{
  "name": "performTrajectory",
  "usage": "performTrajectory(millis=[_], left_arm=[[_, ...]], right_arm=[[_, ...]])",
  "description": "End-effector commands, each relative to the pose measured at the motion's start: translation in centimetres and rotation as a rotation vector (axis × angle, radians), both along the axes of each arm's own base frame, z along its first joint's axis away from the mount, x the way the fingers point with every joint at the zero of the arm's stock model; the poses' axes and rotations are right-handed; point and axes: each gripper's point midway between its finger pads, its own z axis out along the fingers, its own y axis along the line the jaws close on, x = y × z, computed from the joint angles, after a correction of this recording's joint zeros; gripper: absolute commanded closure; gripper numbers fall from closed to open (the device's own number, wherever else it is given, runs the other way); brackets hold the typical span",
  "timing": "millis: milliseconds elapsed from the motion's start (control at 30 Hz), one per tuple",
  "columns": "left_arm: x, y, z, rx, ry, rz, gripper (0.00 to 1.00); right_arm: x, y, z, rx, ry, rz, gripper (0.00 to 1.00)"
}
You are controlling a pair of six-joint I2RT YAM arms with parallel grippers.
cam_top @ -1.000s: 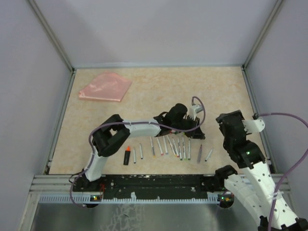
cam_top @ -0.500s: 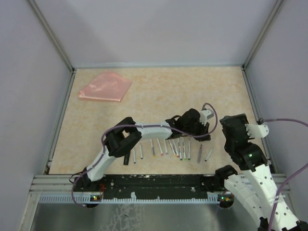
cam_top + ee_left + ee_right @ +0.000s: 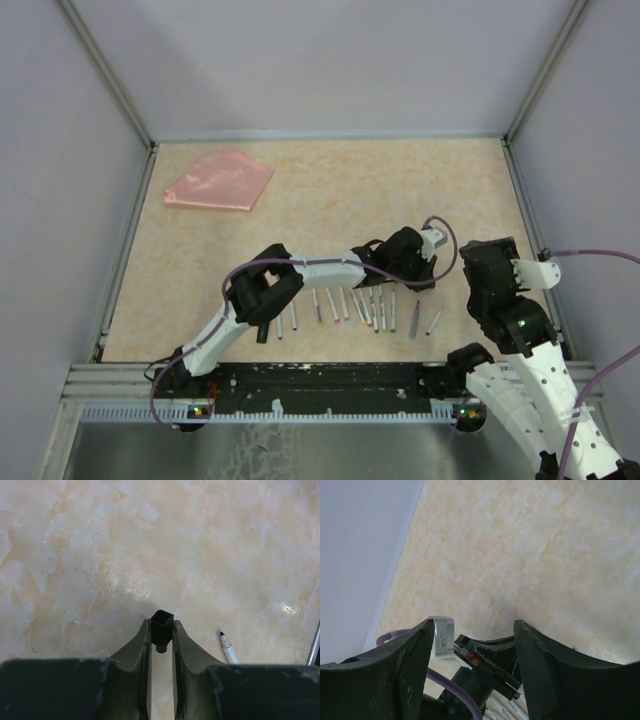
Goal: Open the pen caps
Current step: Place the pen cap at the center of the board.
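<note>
Left wrist view: left claw (image 3: 161,631) pinches black pen cap (image 3: 162,620), long axis pointing away; right claw (image 3: 472,626) gapes.

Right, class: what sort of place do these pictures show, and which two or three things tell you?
Probably a robotics lab test cell: a left arm and right arm bolted to a rail, plain panels walling in the table, and pens laid in a row.

The left arm (image 3: 310,268) reaches far rightward, the left hand (image 3: 161,632) pinching a small black cap (image 3: 162,619); close by, the right hand (image 3: 472,627) hangs with fingers (image 3: 410,660) spread wide.
</note>
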Motion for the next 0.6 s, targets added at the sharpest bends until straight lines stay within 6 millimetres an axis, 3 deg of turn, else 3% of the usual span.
performTrajectory(millis=[0,300,567], left_arm=[[0.4,-0.1,-0.6,0.03,-0.027,0.003,0.78],[0.7,-0.3,0.1,0.027,-0.039,0.01,0.68],[1.3,-0.7,2.9,-0.008,-0.062,0.02,0.63]], right_arm=[[0.2,-1.0,2.1,0.021,-0.078,-0.075,0.35],[0.4,-0.7,2.2,0.038,-0.081,-0.067,0.35],[0.4,-0.4,2.4,0.049,-0.088,-0.054,0.35]])
